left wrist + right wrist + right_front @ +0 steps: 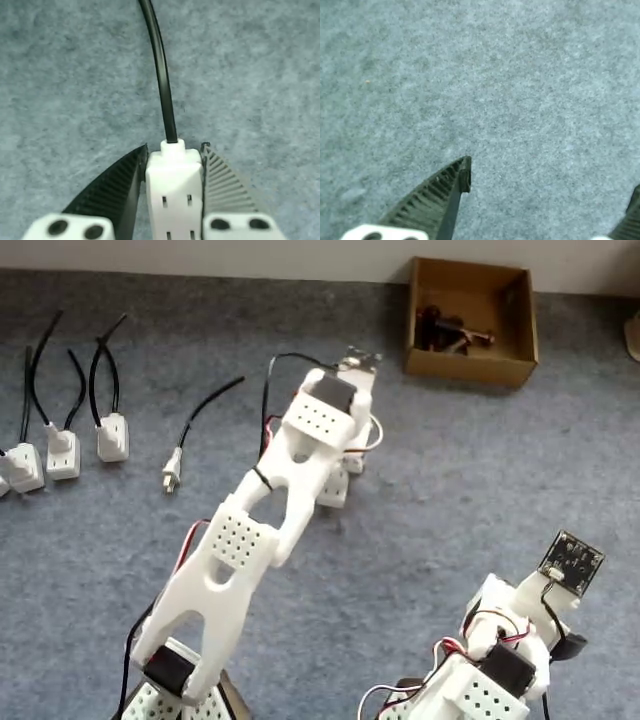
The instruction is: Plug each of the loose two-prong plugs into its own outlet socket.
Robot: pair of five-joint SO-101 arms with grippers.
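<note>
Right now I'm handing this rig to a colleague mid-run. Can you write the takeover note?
Left gripper: shut on a white outlet socket, mid-table, with the socket's black cord running off over the carpet.
Right gripper: open and empty above bare carpet.
Loose two-prong plug: lying on the carpet, apart from the held socket.
Done: the sockets at the far left appear to have plugs in.
Left: join the loose plug and the held socket.

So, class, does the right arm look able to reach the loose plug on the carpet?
Probably not: the loose plug lies beyond the left arm, which stretches across between it and the open right gripper.
</note>
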